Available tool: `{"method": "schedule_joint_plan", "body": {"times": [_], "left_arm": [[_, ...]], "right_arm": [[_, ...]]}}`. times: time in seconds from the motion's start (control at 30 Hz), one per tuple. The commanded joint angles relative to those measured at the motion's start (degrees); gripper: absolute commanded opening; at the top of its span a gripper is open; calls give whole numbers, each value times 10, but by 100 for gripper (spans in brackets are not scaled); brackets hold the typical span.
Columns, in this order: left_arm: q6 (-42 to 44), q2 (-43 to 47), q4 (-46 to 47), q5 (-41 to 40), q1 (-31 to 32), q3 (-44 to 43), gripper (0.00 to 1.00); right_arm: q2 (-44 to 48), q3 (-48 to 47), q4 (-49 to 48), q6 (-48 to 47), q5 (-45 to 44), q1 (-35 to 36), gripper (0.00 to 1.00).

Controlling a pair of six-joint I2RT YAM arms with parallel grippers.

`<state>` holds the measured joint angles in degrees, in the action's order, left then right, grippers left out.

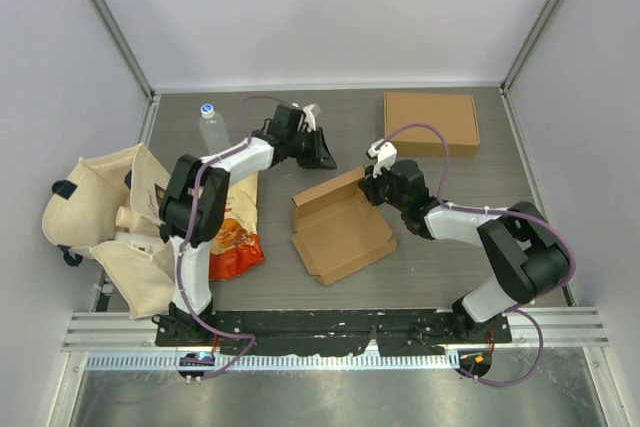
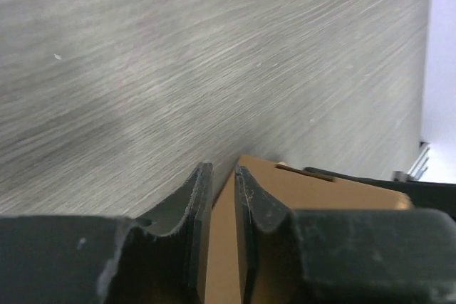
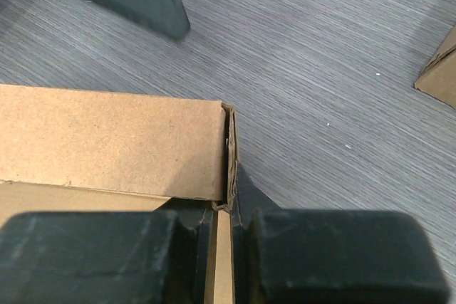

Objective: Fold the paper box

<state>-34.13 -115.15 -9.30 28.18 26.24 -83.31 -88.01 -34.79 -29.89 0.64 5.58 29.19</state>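
Note:
The half-folded brown paper box lies open in the middle of the table, its far wall raised. My right gripper is shut on the right end of that wall. In the right wrist view its fingers pinch the cardboard edge at the box corner. My left gripper hovers just beyond the far wall, apart from the box. In the left wrist view its jaws stand almost together with only a narrow slit and hold nothing. The box shows behind them.
A finished brown box sits at the far right; its corner shows in the right wrist view. A water bottle stands at the far left. An orange snack bag and a cream tote bag lie at the left.

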Motion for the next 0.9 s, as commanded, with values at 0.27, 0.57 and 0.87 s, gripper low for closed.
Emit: {"method": "schedule_joint_plan", "body": {"times": [0.27,0.57,0.87], "left_arm": [[-4,-89,-15,74,76,-35,18],[-40,-46,44,149,82,5,18],[-124,-4,182,204,97,67,18]], "right_arm": [[-8,1,-23,24,-41,21,1],[-22,24,-94,69,-351,116,1],[-65,-5,-92,67,-484,147,1]]}}
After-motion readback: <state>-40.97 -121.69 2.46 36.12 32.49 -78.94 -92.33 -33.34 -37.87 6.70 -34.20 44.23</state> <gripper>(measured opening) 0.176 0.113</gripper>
